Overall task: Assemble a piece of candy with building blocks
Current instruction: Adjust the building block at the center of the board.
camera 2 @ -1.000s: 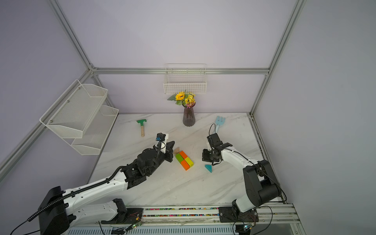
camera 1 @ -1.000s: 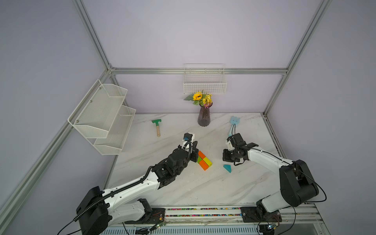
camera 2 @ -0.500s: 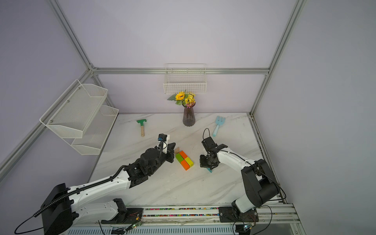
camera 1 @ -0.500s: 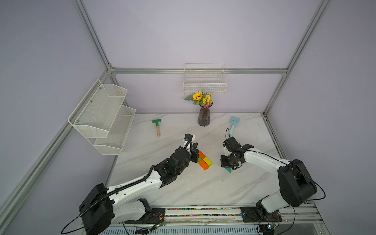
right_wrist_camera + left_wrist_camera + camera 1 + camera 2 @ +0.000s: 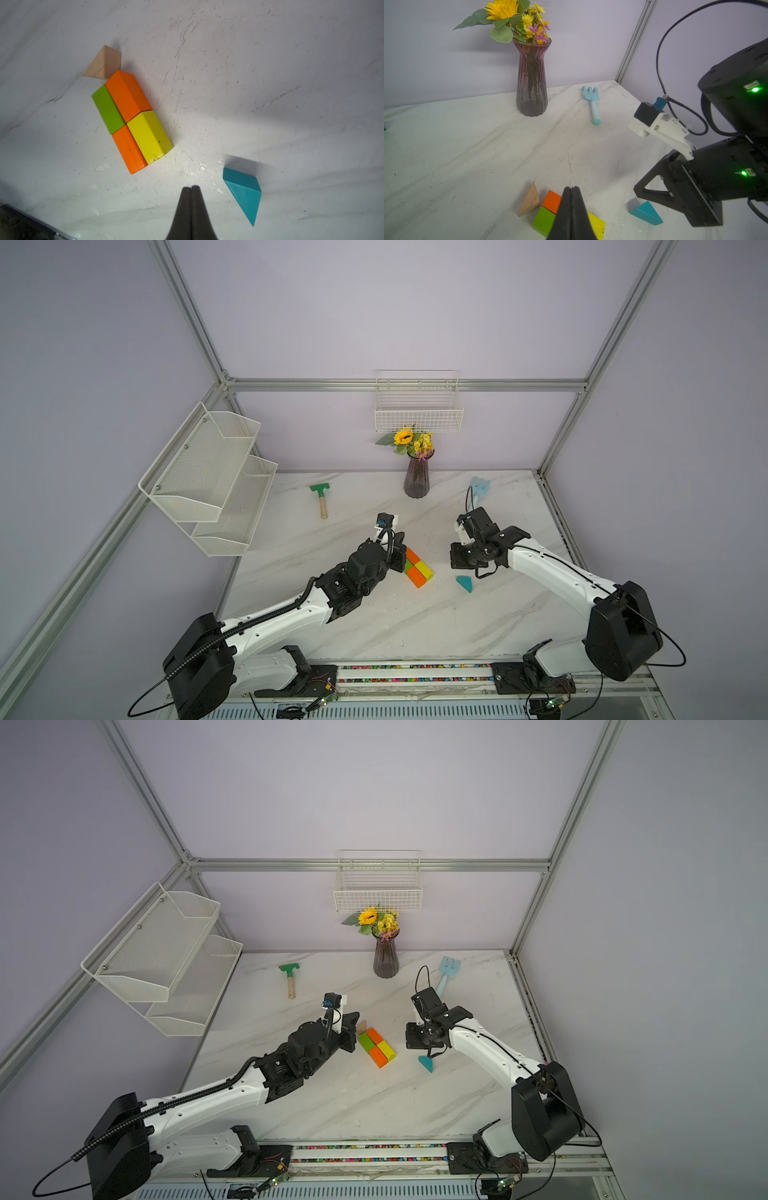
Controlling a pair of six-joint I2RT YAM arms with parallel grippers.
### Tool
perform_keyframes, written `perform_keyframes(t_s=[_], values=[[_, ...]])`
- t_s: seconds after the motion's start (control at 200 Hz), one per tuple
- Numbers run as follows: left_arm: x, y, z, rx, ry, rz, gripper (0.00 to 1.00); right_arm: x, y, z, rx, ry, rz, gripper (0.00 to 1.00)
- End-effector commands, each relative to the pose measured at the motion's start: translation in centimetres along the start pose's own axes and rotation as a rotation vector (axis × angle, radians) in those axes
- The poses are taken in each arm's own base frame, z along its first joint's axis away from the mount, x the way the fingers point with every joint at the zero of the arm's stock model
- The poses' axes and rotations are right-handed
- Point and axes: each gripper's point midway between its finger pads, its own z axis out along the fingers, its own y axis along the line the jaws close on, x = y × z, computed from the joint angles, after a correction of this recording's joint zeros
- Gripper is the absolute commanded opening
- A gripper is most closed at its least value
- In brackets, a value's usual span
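Two claws on report: the left claw and the right claw are both pressed shut and hold nothing. Taking 12 o'clock as the back wall, the four-block rectangle runs 11 to 5 o'clock on the desk. The tan triangle sits at its 11 o'clock end. The teal triangle lies apart, at 3 o'clock from the bare 5 o'clock end, with its long edge roughly parallel to the rectangle. It sits just beside the right claw, at about 6 o'clock. Judgement: the right arm is nearer.

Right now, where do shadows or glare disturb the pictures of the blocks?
Right wrist view: bright patch on the table beside the teal triangle, which casts a soft shadow. Left wrist view: even light, no glare. Both top views: darker edges.
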Motion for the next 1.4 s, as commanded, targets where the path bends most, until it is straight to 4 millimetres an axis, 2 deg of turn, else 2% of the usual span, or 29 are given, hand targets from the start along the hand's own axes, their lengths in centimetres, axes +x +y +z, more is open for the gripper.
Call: perform_keyframes(t_s=[0.0, 0.185, 0.27, 0.54, 0.785, 0.89, 1.07, 1.115, 1.26, 1.3, 1.395], values=[[-0.3, 0.4, -0.3, -0.006, -0.026, -0.031, 0.0, 1.4, -2.6, 2.1, 0.15, 0.085, 0.003, 0.0], [-0.1, 1.3, -0.9, -0.03, -0.038, -0.051, 0.0, 1.4, -2.8, 2.6, 0.167, 0.095, 0.005, 0.0], [0.2, 1.5, -1.0, -0.035, -0.035, -0.057, 0.0, 2.0, -2.8, 2.9, 0.157, 0.115, 0.006, 0.0], [0.8, 1.7, -0.6, -0.039, -0.021, -0.06, 0.0, 5.8, -2.7, 3.4, 0.112, 0.204, 0.019, 0.0], [1.1, 1.5, -0.3, -0.03, -0.013, -0.071, 0.0, 5.8, 0.3, 1.0, 0.044, 0.182, -0.024, 0.0], [1.4, 1.5, -0.1, -0.029, -0.007, -0.073, 0.0, 5.8, 0.5, -0.1, 0.063, 0.169, -0.042, 0.0], [1.7, 1.1, 0.2, -0.011, 0.005, -0.082, 0.0, 4.1, 1.1, -3.1, 0.037, 0.06, -0.033, 0.0], [1.8, 1.1, 0.2, -0.009, 0.011, -0.081, 0.0, 3.9, 1.2, -4.0, 0.022, 0.027, -0.018, 0.17], [2.3, 1.3, 0.3, -0.014, 0.018, -0.081, 0.0, 4.4, 0.1, -5.7, 0.006, -0.072, 0.059, 0.53], [2.2, 1.3, 0.4, -0.014, 0.017, -0.085, 0.0, 5.0, 0.0, -5.4, -0.011, -0.074, 0.081, 0.57], [2.2, 1.4, 0.7, -0.022, 0.01, -0.119, 0.0, 6.1, 0.2, -4.4, -0.06, -0.055, 0.094, 0.58]])
